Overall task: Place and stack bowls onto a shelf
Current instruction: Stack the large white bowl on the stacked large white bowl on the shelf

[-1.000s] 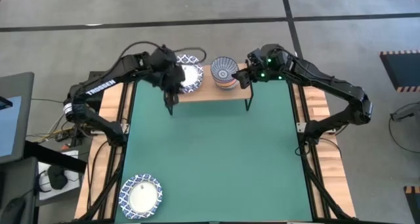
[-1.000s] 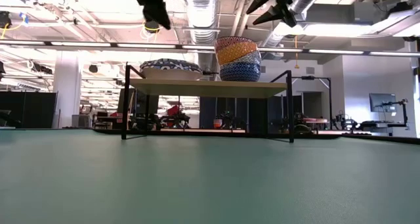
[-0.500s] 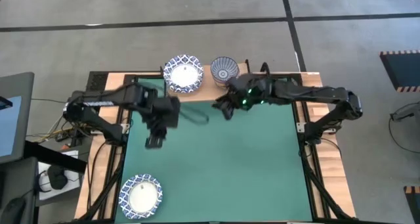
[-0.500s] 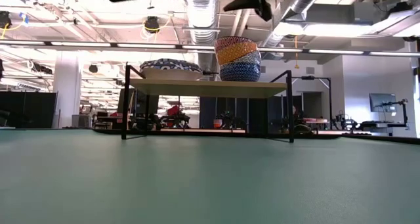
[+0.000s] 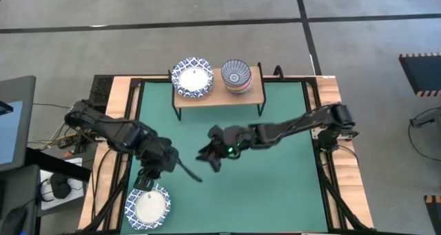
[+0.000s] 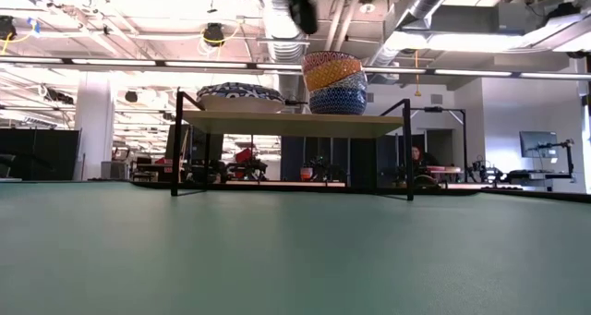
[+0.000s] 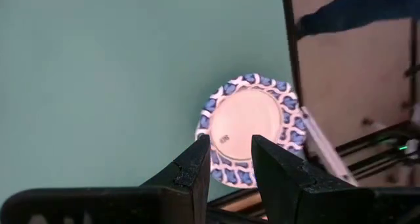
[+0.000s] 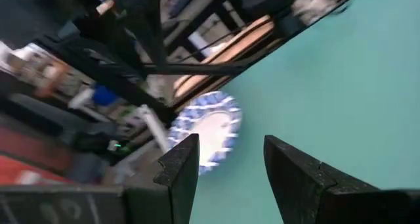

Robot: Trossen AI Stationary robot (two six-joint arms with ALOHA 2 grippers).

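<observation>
One wide blue-lattice bowl [image 5: 147, 206] rests on its base at the green mat's near left corner; it also shows in the left wrist view [image 7: 252, 129] and the right wrist view [image 8: 203, 129]. The shelf [image 5: 215, 97] stands at the far edge. It carries a stack of wide lattice bowls [image 5: 192, 77] and a stack of small bowls [image 5: 236, 75] with the ray-patterned one on top. My left gripper [image 5: 147, 181] hovers open just beyond the lone bowl, its fingers [image 7: 197, 165] pointing down at it. My right gripper [image 5: 207, 156] is open above the mat's middle, facing that bowl.
In the low view the shelf [image 6: 295, 123] stands on thin black legs, with the small-bowl stack [image 6: 334, 82] taller than the wide-bowl stack [image 6: 240, 96]. Wooden table borders and black frame rails run along both sides of the mat [image 5: 275, 187].
Both arms have swung away from the shelf toward the near edge. My left gripper has gone from over the wide-bowl stack down to the lone bowl at the near left corner. My right gripper has swept from beside the small-bowl stack to the mat's middle. The shelf's stacks stayed put.
</observation>
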